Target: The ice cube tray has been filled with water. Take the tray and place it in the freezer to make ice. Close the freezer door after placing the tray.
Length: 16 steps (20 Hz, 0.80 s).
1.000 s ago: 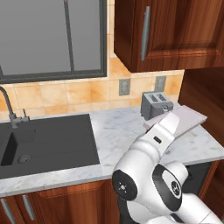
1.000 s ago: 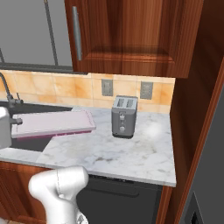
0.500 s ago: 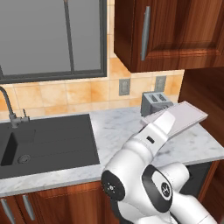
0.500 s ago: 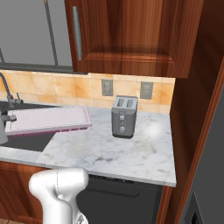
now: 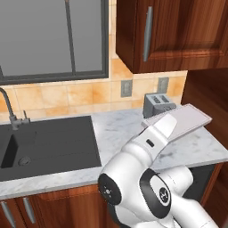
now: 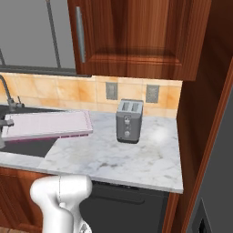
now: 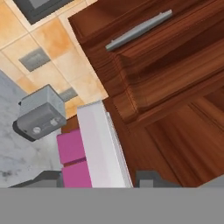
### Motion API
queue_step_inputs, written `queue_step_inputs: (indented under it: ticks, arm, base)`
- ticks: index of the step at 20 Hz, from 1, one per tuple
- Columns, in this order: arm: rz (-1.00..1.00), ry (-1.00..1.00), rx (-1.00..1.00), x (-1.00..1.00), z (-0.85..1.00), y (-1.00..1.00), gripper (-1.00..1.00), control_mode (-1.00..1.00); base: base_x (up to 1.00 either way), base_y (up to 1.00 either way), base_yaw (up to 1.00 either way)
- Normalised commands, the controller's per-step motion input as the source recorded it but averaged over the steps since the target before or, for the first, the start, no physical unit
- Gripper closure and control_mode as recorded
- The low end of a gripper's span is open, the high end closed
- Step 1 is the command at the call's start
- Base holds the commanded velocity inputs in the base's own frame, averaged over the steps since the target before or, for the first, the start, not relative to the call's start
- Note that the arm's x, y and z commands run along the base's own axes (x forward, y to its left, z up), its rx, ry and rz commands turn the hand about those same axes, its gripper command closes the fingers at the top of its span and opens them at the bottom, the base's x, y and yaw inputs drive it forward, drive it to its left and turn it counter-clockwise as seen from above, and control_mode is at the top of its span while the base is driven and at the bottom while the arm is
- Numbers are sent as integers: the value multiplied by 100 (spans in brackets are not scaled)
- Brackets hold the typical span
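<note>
The ice cube tray, a thin pale pinkish-white slab, hangs almost level above the marble counter, left of the grey toaster. My gripper is shut on its left end at the edge of the right base view. In the left base view the tray juts out to the right past my forearm, in front of the toaster. The hand view looks along the tray, whose near end sits between my fingertips. A tall grey surface stands at the far right; I cannot tell whether it is the freezer door.
A dark sink with a faucet lies to the left. Dark wood wall cabinets hang above the counter, and a wood side panel closes its right end. A black dishwasher front sits below the counter.
The tray has shifted slightly left over the counter. My elbow has swung left and lower in the left base view. The grip is unchanged.
</note>
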Motion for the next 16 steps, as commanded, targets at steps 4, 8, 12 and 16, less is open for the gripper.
queue_step_inputs:
  ticks: [4,8,12,16]
  arm:
    - [0,0,0,0,0,0,100,100]
    - [0,0,0,0,0,0,100,100]
    - [0,0,0,0,0,0,100,100]
    - [0,0,0,0,0,0,100,100]
  base:
    - [-83,0,0]
    - [-100,0,0]
    - [-100,0,0]
    - [-83,0,0]
